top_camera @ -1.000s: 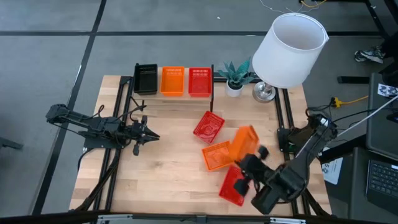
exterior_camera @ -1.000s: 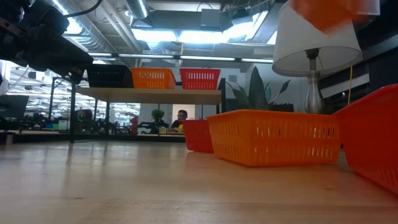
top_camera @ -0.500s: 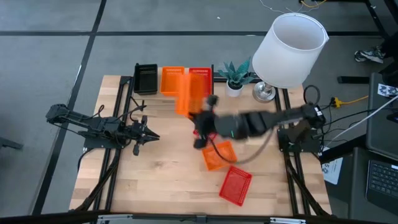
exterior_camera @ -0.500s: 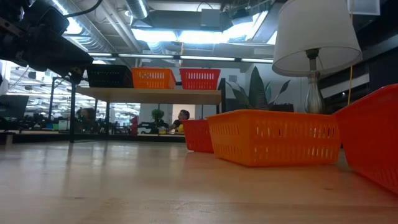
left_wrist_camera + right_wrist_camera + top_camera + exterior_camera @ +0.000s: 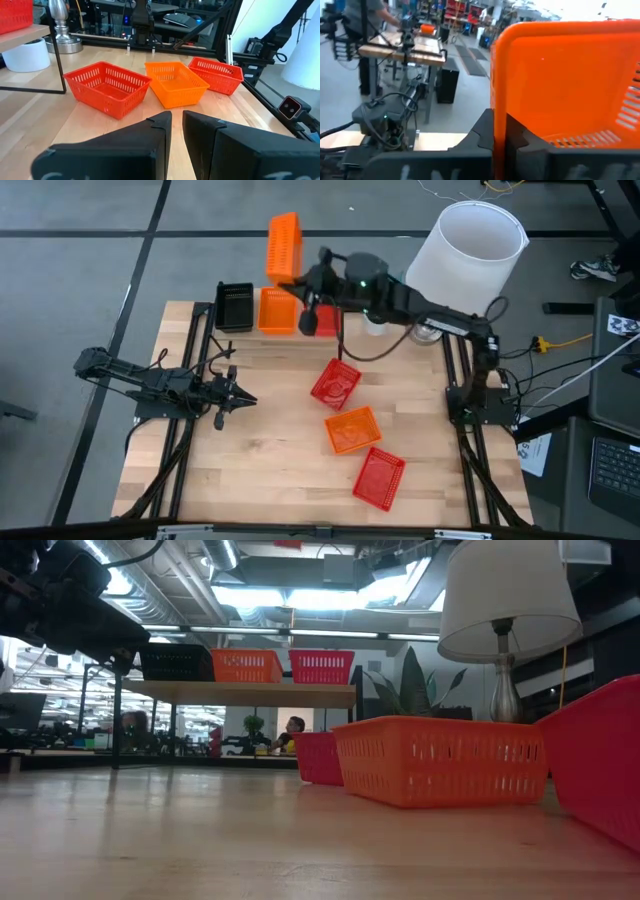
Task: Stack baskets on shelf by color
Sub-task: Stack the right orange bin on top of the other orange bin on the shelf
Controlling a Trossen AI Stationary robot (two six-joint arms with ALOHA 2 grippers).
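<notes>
The light-wood surface [image 5: 250, 460] carries three loose baskets toward its right half: a red basket [image 5: 335, 383] nearest the middle, an orange basket [image 5: 351, 429] just beside it, and a second red basket [image 5: 379, 478] close to the front edge (each one open side up, none nested in another). At the back edge stands the shelf [image 5: 250, 340], with a black basket [image 5: 235, 306], an orange one [image 5: 276, 312] and a red one [image 5: 321, 666] side by side on top. Right of the shelf sit a small potted plant [image 5: 377, 302] and a lamp [image 5: 465, 260].

Black [image 5: 234, 306], orange [image 5: 284, 246] and red [image 5: 335, 384] slotted baskets; white lampshade [image 5: 465, 260]
</notes>
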